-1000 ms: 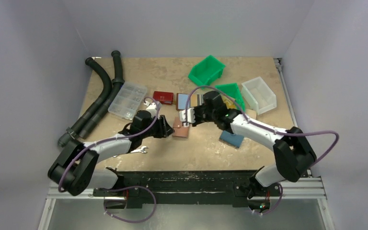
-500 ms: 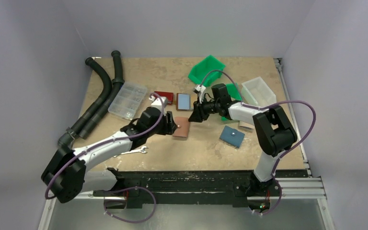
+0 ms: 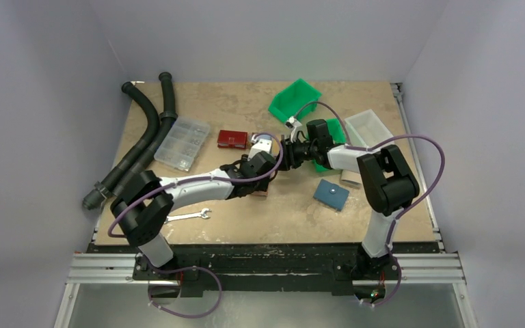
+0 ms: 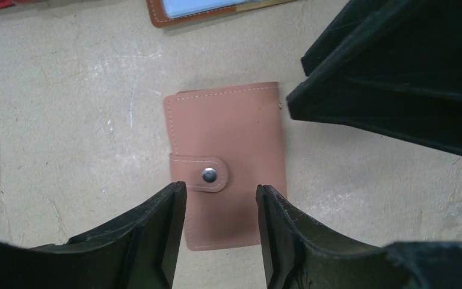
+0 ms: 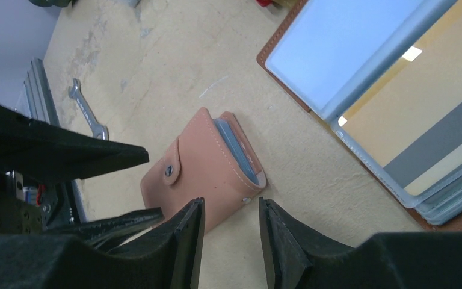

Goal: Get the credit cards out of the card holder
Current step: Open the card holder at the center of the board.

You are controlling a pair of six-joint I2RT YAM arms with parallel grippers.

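The pink card holder (image 4: 225, 138) lies flat on the table (image 4: 66, 120), snapped shut, and the credit cards (image 5: 239, 152) sit tucked inside it, only their blue-grey edges peeking out of one side. The left gripper (image 4: 221, 191) hovers over the holder's snap end, fingers spread and empty. The right gripper (image 5: 230, 208) hangs just beside the holder's card-edge side, also spread with nothing in it, and an open wallet (image 5: 391, 90) lies just beyond the holder.

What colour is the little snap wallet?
The leather snap wallet is pinkish-tan; clearest in left wrist view.
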